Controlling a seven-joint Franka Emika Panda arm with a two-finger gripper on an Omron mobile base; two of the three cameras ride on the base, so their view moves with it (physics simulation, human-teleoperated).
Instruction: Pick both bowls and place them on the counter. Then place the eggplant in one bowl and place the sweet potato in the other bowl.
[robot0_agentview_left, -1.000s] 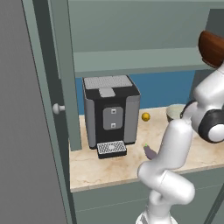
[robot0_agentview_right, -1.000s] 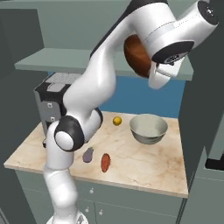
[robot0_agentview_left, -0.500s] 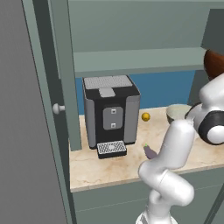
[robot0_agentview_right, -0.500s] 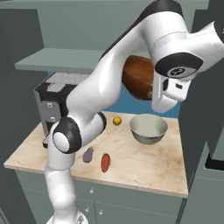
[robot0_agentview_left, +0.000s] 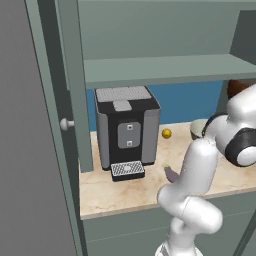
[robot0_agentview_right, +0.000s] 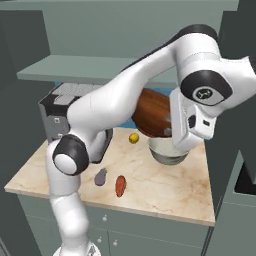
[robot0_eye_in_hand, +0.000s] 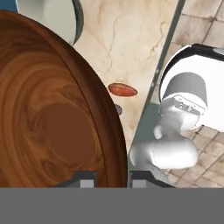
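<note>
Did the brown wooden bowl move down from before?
Yes. The wooden bowl, in the shut gripper, dropped from the shelf toward the grey bowl.

The beige marble counter (robot0_agentview_right: 165, 185) carries a black coffee machine (robot0_agentview_left: 127, 131) at its left end, with a yellow ball (robot0_agentview_right: 133, 138), grey-beige bowl (robot0_agentview_right: 167, 151), eggplant (robot0_agentview_right: 100, 176) and sweet potato (robot0_agentview_right: 120, 185) lying to the machine's right.
</note>
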